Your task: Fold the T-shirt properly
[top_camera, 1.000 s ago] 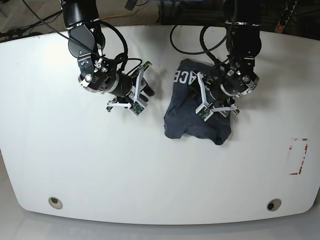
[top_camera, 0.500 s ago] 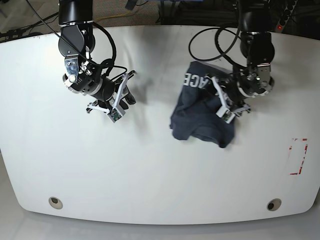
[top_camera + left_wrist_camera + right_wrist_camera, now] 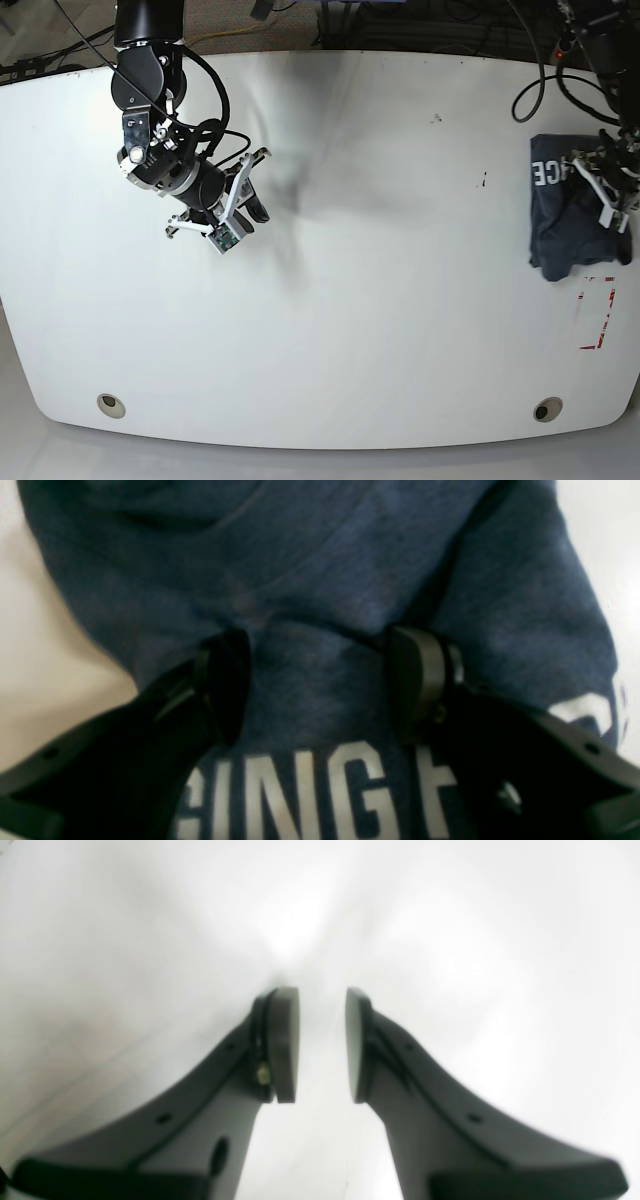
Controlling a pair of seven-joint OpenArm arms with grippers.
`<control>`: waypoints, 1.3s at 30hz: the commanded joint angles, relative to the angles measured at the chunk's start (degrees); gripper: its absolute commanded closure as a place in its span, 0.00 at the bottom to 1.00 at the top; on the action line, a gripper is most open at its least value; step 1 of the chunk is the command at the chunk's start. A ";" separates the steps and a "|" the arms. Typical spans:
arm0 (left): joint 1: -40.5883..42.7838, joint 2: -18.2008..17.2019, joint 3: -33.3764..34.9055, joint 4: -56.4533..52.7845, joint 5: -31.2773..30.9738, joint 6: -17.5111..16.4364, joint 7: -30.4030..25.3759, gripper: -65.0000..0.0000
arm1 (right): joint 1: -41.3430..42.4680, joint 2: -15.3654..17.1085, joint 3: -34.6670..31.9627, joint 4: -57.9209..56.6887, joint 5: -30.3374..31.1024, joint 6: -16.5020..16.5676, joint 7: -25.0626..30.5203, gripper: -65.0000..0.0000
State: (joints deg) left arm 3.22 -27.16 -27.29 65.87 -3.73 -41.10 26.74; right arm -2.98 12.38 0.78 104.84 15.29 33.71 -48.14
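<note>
The T-shirt (image 3: 566,218), bunched, now lies at the table's (image 3: 380,330) far-right edge, dragged there from mid-table. The left gripper (image 3: 320,685) presses on it, jaws spread, cloth between them; whether it grips is unclear. Far left, the right gripper (image 3: 321,1045) hangs slightly parted, empty.

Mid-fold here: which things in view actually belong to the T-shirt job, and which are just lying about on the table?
Belongs to the job:
- dark navy cotton T-shirt with white lettering, bunched at the table's edge
- left pincer, fingers pressed into the shirt's cloth
- right pincer, nothing between its fingers

Just there:
- white table
- red tape marking
- two round table holes
</note>
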 commanded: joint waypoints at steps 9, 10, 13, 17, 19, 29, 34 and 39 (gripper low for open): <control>0.78 -12.36 -5.11 -14.83 7.11 1.10 -5.51 0.40 | -1.98 0.15 0.06 3.87 0.93 0.26 1.50 0.78; 0.69 -12.45 -5.72 -14.39 7.11 1.10 -5.34 0.40 | -2.16 0.15 0.06 4.22 0.93 0.26 1.59 0.78; 0.78 -12.45 -8.80 -10.26 7.11 1.10 -5.16 0.40 | -2.69 0.06 0.06 5.01 0.93 0.26 1.59 0.78; 0.95 -12.18 -11.35 -1.82 7.11 1.10 -1.82 0.40 | -3.48 0.06 0.15 5.36 0.49 0.26 2.47 0.78; 1.22 -11.83 -12.40 2.40 6.67 1.10 0.73 0.40 | -3.65 0.23 0.15 5.45 0.49 0.26 4.23 0.78; 3.77 -1.02 -13.81 26.93 0.78 1.10 1.79 0.40 | -3.92 -0.29 0.24 4.83 -10.06 -0.35 18.29 0.78; 3.94 7.60 -7.74 31.50 1.05 1.10 -8.15 0.40 | -4.88 -3.11 2.52 -1.41 -20.26 -0.44 33.50 0.78; 6.49 15.77 4.74 28.42 3.07 10.99 -22.65 0.39 | -6.20 -6.45 10.26 -11.43 -24.83 -4.22 51.61 0.78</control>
State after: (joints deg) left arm 8.05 -14.26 -28.80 95.48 -1.69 -38.04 11.97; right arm -9.28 6.11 7.49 97.60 -9.21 33.01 -7.33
